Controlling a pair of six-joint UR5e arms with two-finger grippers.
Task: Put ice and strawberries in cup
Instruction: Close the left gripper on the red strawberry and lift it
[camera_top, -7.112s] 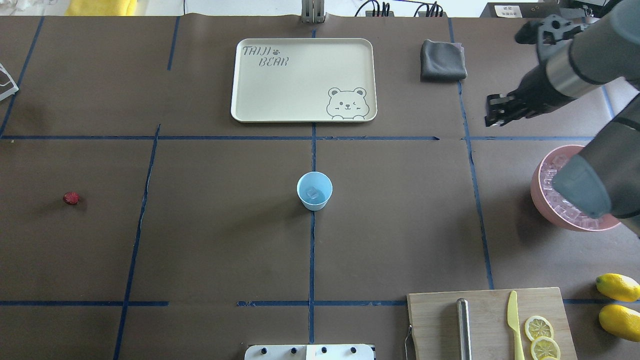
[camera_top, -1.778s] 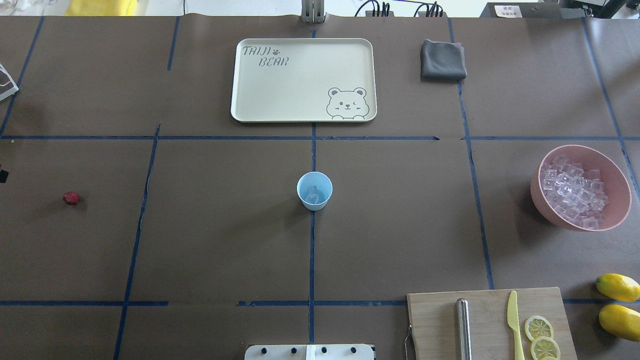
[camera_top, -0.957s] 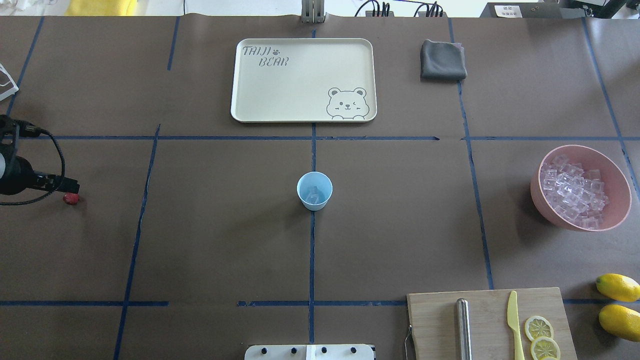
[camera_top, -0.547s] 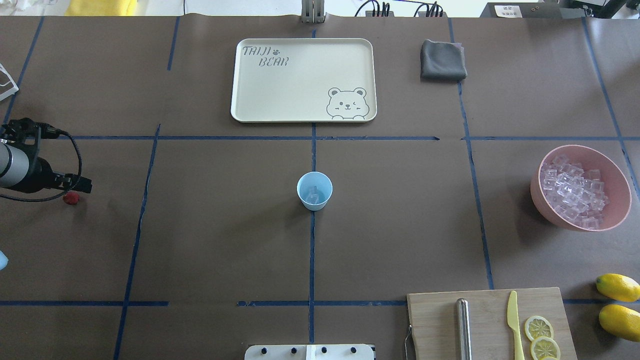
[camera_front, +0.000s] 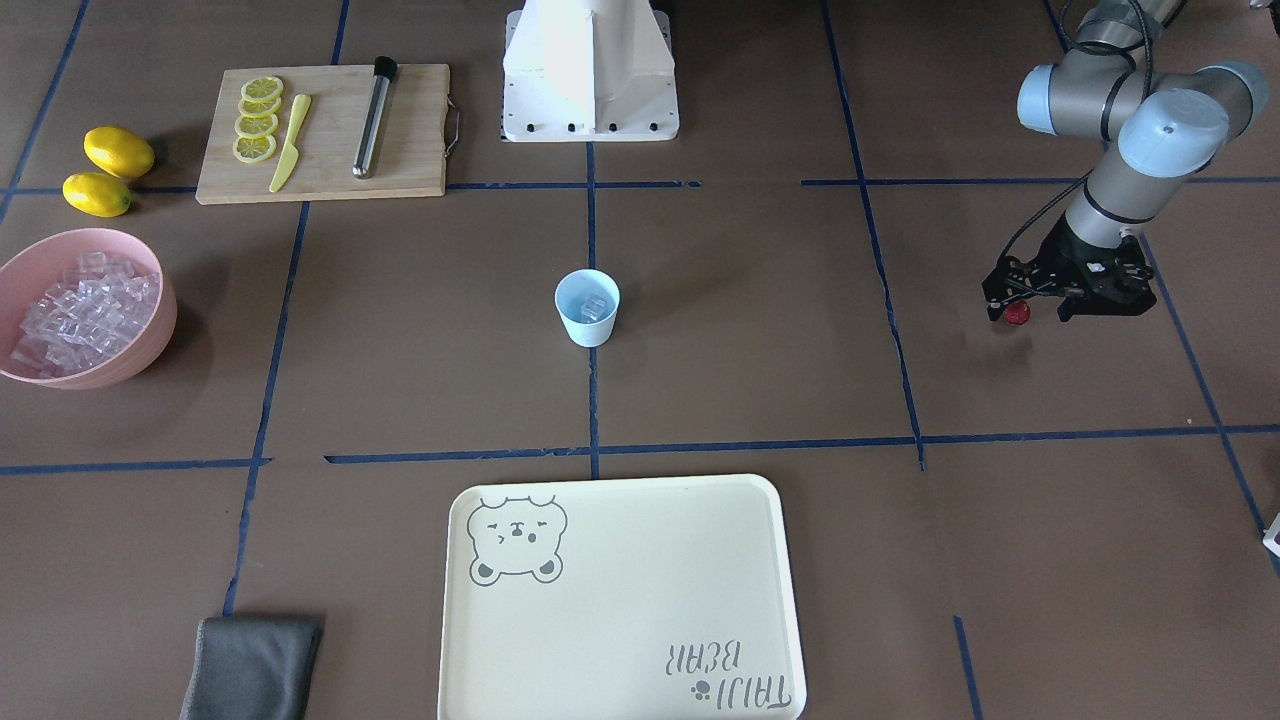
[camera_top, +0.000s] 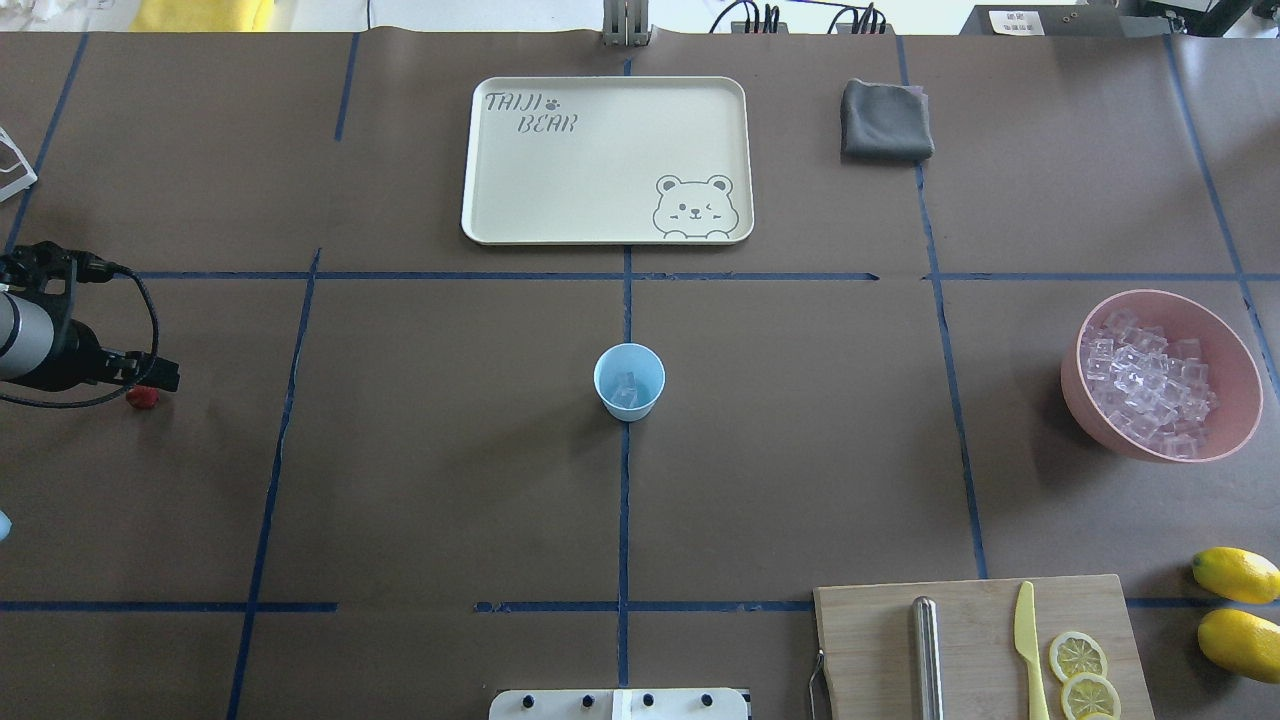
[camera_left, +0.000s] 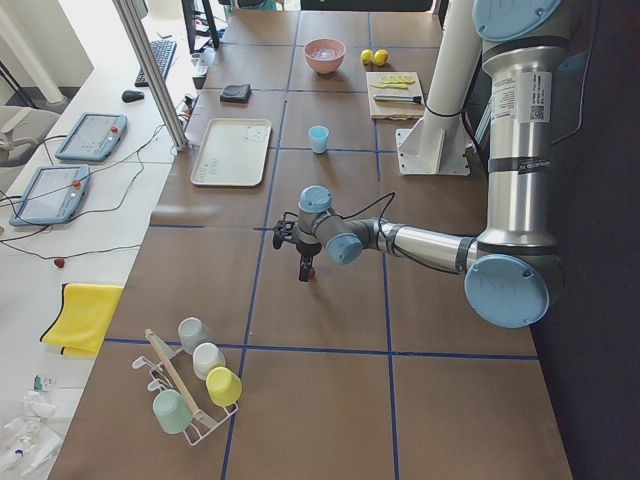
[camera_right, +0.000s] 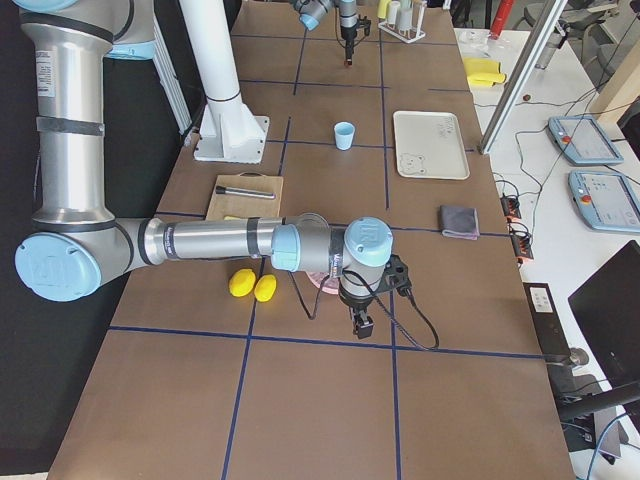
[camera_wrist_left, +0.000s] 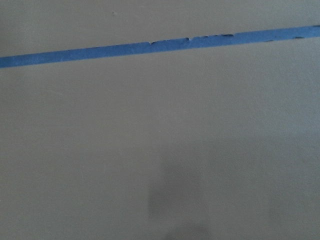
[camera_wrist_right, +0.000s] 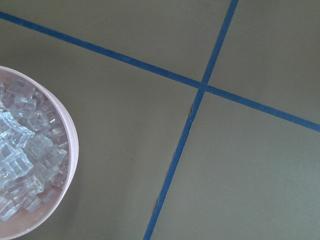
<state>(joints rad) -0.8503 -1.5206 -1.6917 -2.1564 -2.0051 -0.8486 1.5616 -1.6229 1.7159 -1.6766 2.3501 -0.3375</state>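
The pale blue cup (camera_top: 629, 382) stands mid-table with a clear ice cube (camera_top: 626, 388) inside, also seen from the front as cup (camera_front: 587, 308). More ice (camera_top: 1145, 385) fills the pink bowl (camera_top: 1240, 400) at the right. The dark red strawberry (camera_front: 1017, 313) lies on the table at the far left (camera_top: 142, 397). My left gripper (camera_front: 1030, 310) hangs open just over it, a finger on either side, nothing held. My right gripper (camera_right: 360, 325) shows only in the exterior right view, beyond the bowl; I cannot tell its state. The right wrist view catches the bowl's ice (camera_wrist_right: 25, 160).
A cream tray (camera_top: 500, 200) and a grey cloth (camera_top: 886, 120) lie at the far side. A cutting board (camera_top: 870, 640) with a knife, a metal rod and lemon slices sits near the base, two lemons (camera_top: 1238, 610) beside it. A cup rack (camera_left: 190, 390) stands past the left arm.
The right arm withdrew from beside the bowl and left the overhead view. The left arm came in from the left edge and reached over the strawberry, hardly moving in the last half second.
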